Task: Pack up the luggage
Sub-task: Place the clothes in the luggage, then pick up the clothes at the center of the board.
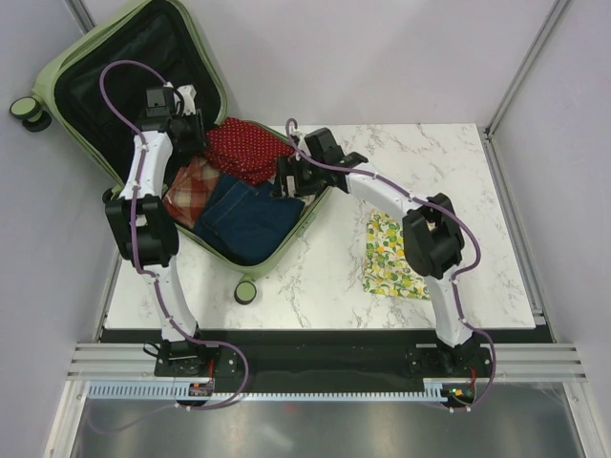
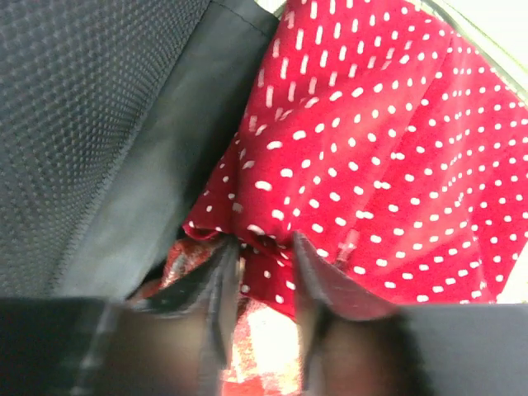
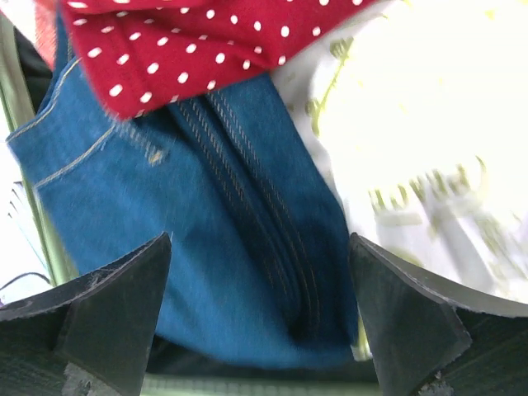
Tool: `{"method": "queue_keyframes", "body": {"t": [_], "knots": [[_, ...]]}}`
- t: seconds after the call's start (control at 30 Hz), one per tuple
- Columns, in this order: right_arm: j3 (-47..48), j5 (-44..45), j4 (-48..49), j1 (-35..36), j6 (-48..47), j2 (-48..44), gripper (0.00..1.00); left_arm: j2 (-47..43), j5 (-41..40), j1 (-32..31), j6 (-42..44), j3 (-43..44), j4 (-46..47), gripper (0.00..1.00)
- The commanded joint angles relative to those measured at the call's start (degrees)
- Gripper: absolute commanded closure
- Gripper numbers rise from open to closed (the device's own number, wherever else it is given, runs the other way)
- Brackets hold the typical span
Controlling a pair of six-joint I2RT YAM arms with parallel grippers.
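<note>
The left claw (image 2: 264,244) is released: its two dark fingers (image 2: 221,285) stand a narrow gap apart, their tips at the hem of a red cloth with white polka dots (image 2: 396,165). Beside that cloth lies the black fabric lining (image 2: 82,124) of the luggage. A scrap of red and orange patterned cloth shows below the fingers.

The right claw (image 3: 260,243) is released too, with its fingers spread wide. It hangs just above folded blue jeans (image 3: 214,231), and the polka-dot cloth overlaps the jeans' far edge.

From above, the luggage (image 1: 216,62), a pale green hard-shell suitcase, lies open at the far left corner of the white marble table (image 1: 430,162). Its lid leans back past the table's edge. Both claws are inside the lower half. Packed there are the red cloth, a plaid cloth (image 1: 191,191) and the jeans. One caster wheel (image 1: 246,291) rests on the table at the suitcase's near corner. A lemon-print cloth (image 1: 393,258) lies flat on the table to the right, apart from the luggage, partly under the right arm.
</note>
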Motion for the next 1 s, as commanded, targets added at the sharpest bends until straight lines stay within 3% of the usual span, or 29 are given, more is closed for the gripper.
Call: {"method": "queue_keyframes", "body": {"t": [0.0,0.1,0.13,0.2,0.43,0.6,0.77,0.97], "knots": [[-2.72,0.40,-1.67,-3.11,-2.95,-9.17,0.05,-1.90,3.11,0.77,-0.95,1.31,0.74,0.46],[-8.78,1.19,-3.16,-6.88,-4.44,-15.15,0.04,-4.70,3.38,0.77,-2.45,-0.97,0.65,0.31],[-10.71,1.71,-4.47,-8.03,-4.97,-16.73,0.03,-5.50,3.38,0.59,-2.80,-1.59,0.74,0.21],[-17.12,3.29,-6.24,-11.62,-6.38,-21.83,0.03,-8.31,1.81,-0.02,-3.24,-3.78,0.74,0.13],[-37.08,9.18,-13.87,-23.06,-9.19,-38.43,0.02,-17.97,-8.29,-5.38,-5.08,-10.90,1.27,0.11],[-47.02,14.19,-17.14,-32.54,-8.05,-45.13,0.02,-25.01,-16.02,-16.07,-5.88,-15.65,1.53,0.11],[-52.12,16.04,-18.99,-38.97,-7.61,-47.86,0.02,-30.55,-15.26,-27.69,-11.23,-21.70,3.29,0.11],[-55.90,15.87,-19.08,-41.26,-8.75,-47.16,0.02,-31.00,-11.22,-42.02,-18.26,-28.75,10.22,0.11]]}}
